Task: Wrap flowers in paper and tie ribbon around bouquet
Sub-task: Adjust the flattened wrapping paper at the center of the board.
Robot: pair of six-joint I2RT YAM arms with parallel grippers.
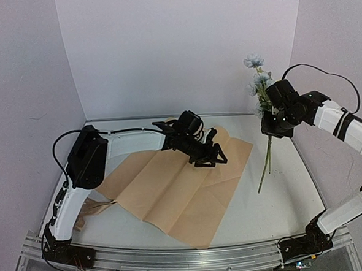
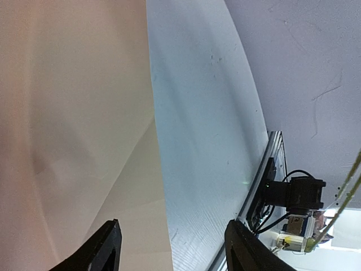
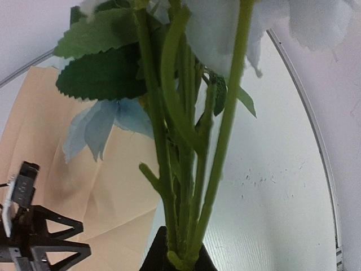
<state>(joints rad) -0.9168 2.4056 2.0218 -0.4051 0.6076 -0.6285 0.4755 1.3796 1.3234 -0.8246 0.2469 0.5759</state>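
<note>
Stems of the flowers (image 3: pixel 186 169) sit pinched in the right gripper (image 3: pixel 177 261) in its wrist view; the overhead view shows the bunch held upright over the table (image 1: pixel 284 209) at its right side. Fingers apart, the left gripper (image 1: pixel 210 158) hovers over the paper (image 1: pixel 172 191) near its far-right corner, tan face up.

Pretty plain setup tbh, just a white table (image 1: pixel 286 199) with a few specks on it and a metal rail (image 1: pixel 176 254) along the near edge, boxed in by a pale lavender back wall (image 1: pixel 182 49) and matching side walls (image 1: pixel 18 84), all under soft, even light.
</note>
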